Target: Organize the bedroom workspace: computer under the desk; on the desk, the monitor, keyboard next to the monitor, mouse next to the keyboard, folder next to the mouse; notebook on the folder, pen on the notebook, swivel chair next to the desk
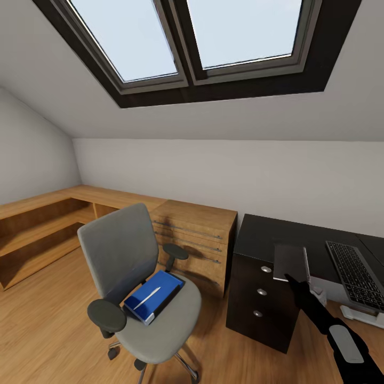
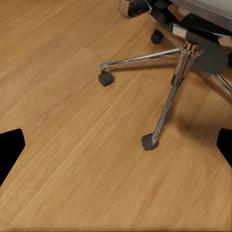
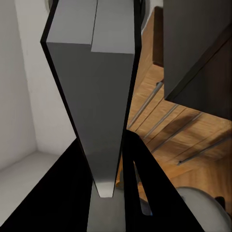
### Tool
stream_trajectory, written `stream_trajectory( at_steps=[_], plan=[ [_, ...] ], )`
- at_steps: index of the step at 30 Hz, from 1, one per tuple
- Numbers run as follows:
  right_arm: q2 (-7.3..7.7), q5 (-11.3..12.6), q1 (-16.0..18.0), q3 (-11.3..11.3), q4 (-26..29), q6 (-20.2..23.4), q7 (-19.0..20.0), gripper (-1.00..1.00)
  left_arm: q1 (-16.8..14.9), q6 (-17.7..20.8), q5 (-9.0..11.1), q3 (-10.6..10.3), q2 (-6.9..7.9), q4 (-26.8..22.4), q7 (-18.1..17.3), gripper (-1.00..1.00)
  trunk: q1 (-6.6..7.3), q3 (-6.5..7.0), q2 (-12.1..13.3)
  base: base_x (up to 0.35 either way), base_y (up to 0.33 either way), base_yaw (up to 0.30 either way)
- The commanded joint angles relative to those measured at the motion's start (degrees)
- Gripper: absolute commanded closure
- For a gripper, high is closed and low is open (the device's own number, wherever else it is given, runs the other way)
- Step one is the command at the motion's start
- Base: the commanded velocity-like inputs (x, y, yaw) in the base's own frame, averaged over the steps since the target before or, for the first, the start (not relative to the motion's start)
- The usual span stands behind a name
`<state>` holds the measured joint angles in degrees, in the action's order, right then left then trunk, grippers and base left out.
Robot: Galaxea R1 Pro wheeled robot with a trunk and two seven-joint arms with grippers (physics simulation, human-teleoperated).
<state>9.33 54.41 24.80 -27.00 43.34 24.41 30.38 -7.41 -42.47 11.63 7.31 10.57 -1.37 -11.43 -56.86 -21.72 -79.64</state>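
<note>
Grey padded swivel chair [image 1: 140,277] with black armrests stands on the light wooden floor [image 1: 42,325], in front of a low light-wood cabinet [image 1: 200,242] and well to the left of the glossy black-topped desk [image 1: 266,237] with black drawers and round silver knobs. On the chair seat lies the thin bright blue folder [image 1: 154,296] with white page edges, and a slim pale pen [image 1: 148,297] rests diagonally on top of it. On the right part of the desk a flat black keyboard [image 1: 356,273] with dark grey keys lies directly on the black top. Right gripper [image 1: 298,281], at the end of a black arm, is raised over the desk edge and grips the dark-covered notebook with grey page edges; in the right wrist view this notebook [image 3: 94,96] runs edge-on between the two black fingers [image 3: 63,193], which press on both of its faces. In the left wrist view the chrome five-star base [image 2: 169,82] of the chair and its black castors stand on the floor [image 2: 72,145]; the left gripper's two black fingertips [image 2: 9,147] sit far apart at opposite edges, released, with nothing between them. Above, a dark-framed skylight [image 1: 197,42] is set in the sloped white ceiling.
</note>
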Motion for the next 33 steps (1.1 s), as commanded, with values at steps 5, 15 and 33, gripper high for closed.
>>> stream_trajectory(
  at_steps=[5,15,33],
  plan=[
    [-0.01,0.43,0.06,-0.17,-0.01,0.52,-0.28,1.0,1.26,-0.39,0.24,0.44,0.7,0.05,-1.64,-1.0,0.0,-0.06,-0.04,0.0,0.0,0.0],
    [-0.07,0.5,0.07,-0.24,0.04,0.47,-3.58,1.0,3.05,-4.36,0.24,0.43,1.49,0.05,-2.18,-1.0,0.0,-0.06,-0.04,0.0,0.0,0.0],
    [-0.1,0.53,0.07,-0.25,0.07,0.46,-4.62,1.0,4.15,-6.55,0.27,0.42,1.55,0.05,-2.15,-1.0,0.0,-0.06,-0.04,0.106,-0.015,0.0]
  ],
)
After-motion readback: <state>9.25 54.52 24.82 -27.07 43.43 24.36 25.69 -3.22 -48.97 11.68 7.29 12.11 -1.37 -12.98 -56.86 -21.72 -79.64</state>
